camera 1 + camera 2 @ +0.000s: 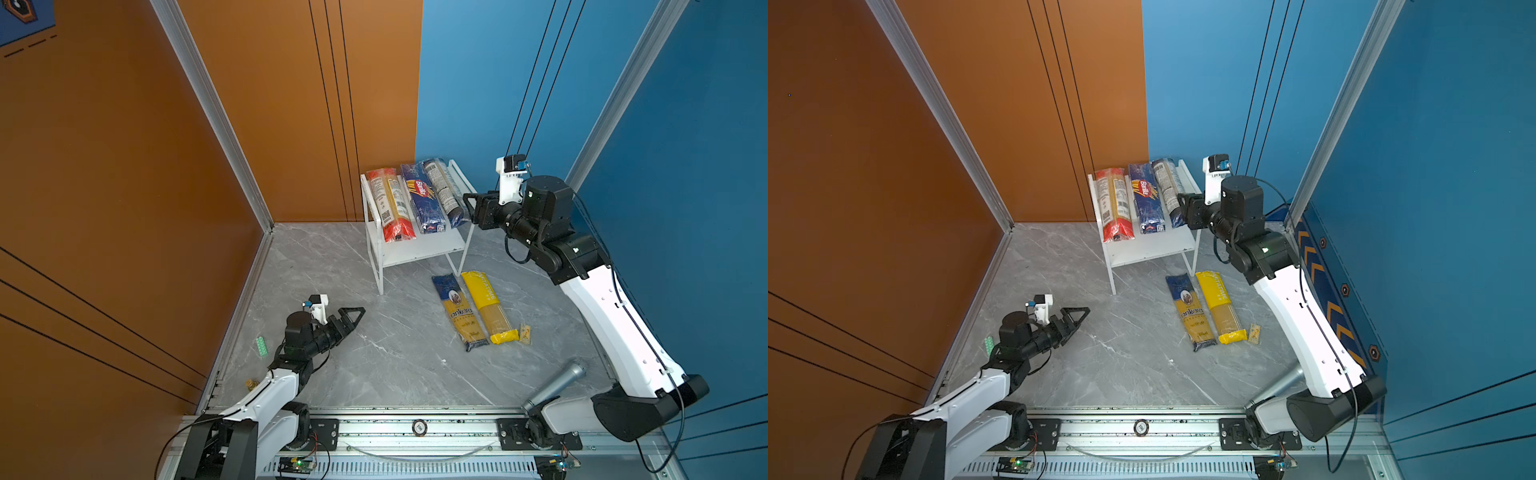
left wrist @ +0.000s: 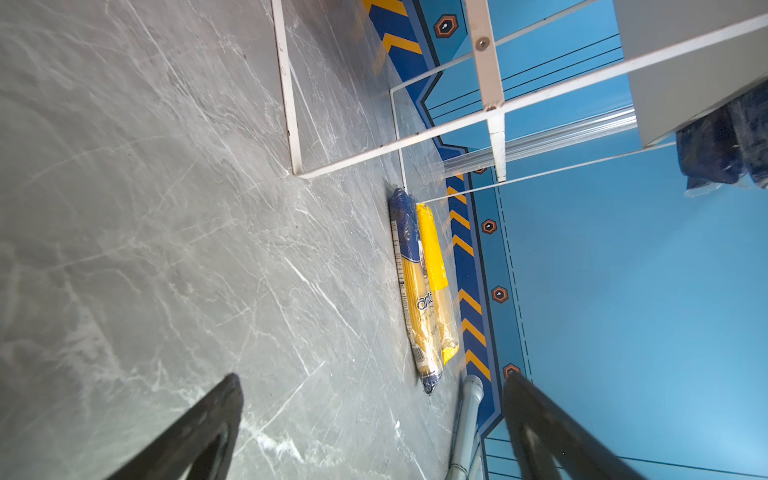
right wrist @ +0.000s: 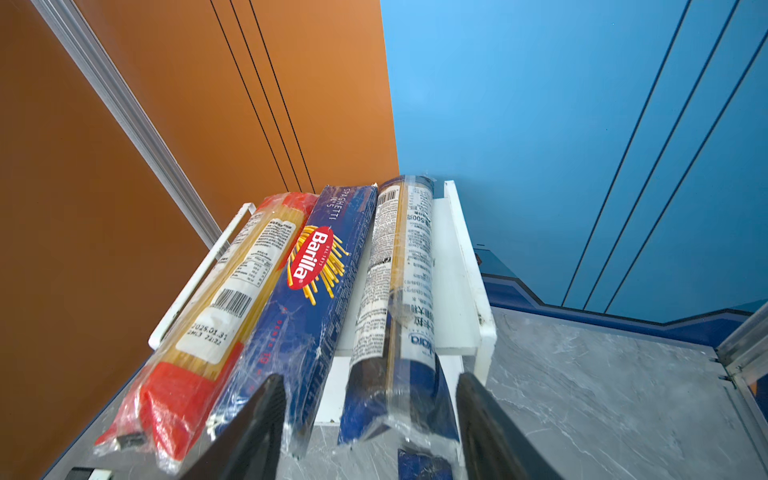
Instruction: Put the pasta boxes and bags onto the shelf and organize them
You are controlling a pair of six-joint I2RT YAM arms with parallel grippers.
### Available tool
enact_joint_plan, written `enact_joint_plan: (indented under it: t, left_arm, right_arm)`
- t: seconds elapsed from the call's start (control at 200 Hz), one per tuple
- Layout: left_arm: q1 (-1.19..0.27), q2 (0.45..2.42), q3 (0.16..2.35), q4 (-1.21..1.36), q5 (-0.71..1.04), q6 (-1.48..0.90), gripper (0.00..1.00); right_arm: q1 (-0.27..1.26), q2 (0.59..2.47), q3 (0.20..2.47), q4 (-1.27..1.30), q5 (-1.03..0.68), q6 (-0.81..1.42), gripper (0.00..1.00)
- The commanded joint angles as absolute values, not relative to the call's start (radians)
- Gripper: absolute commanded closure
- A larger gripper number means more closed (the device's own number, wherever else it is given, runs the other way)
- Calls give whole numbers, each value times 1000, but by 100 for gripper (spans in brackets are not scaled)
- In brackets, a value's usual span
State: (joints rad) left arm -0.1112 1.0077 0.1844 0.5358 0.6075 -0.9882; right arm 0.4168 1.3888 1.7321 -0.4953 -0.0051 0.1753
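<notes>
Red pack (image 1: 392,205), Barilla pack (image 1: 420,197) and clear pack (image 1: 444,191) lie parallel atop the shelf (image 1: 415,249), just before the right fingers (image 3: 249,424); portrait pack (image 1: 457,311) and yellow pack (image 1: 488,307) lie side by side on the table (image 1: 353,374), apart from them.

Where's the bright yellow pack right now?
In both top views the bright yellow pack lies on the tabletop, right of centre, just in front of the shelf, beside the blue-yellow portrait pack.

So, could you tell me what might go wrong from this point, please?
The right pincer stands open around the overhanging end of the clear pack; pulling back askew could drag it off the shelf. The red pack and Barilla pack also jut past the front edge, so a bump may tip them. The top board has only a narrow bare strip, probably too tight for the yellow pack and portrait pack lying on the table.
</notes>
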Motion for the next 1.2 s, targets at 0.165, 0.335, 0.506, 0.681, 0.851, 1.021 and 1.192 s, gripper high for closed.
enact_joint_plan:
  t: [0.165, 0.335, 0.506, 0.681, 0.851, 1.021, 1.192]
  left_arm:
    - [-105, 984, 177, 555, 629, -1004, 2]
    - [-114, 978, 178, 554, 624, -1016, 2]
    - [-141, 977, 176, 543, 588, -1031, 2]
    - [-202, 977, 183, 518, 529, -1025, 2]
    - [-271, 978, 210, 471, 476, -1000, 2]
    - [-340, 987, 227, 449, 402, -979, 2]
    - [-404, 1030, 253, 431, 342, -960, 2]
  right_arm:
    - [423, 1223, 1553, -613, -8, 200, 35]
    - [428, 1129, 1386, -670, 16, 284, 34]
    - [450, 1083, 1236, -761, 76, 348, 33]
    - [471, 1027, 1059, -792, 103, 431, 31]
    - [485, 966, 911, -804, 184, 519, 31]
    - [481, 937, 816, -812, 241, 593, 30]
    - [479, 962, 744, -784, 281, 630, 30]
